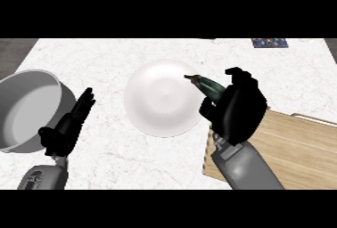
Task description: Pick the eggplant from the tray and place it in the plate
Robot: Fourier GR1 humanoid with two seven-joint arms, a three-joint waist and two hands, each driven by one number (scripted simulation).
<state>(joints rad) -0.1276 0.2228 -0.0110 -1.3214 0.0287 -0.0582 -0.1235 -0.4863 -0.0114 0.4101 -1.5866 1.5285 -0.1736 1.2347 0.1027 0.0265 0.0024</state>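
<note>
Nearest you, the wooden tray (299,147) fills the lower right, your right forearm crossing its left edge. Your right hand (236,109) has its fingers curled around the eggplant (209,86), whose stem end overhangs the white plate's (154,107) right rim. Your left hand (69,122) rests with straight fingers beside the grey pan (26,111). Beyond the plate, the marble counter (99,53) lies bare.

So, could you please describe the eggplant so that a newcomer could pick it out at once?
Start at the white plate in the middle of the marble counter. At its right rim, the right hand has its fingers curled round the eggplant. It is the only dark green, elongated thing, its stem tip poking over the plate's edge.
</note>
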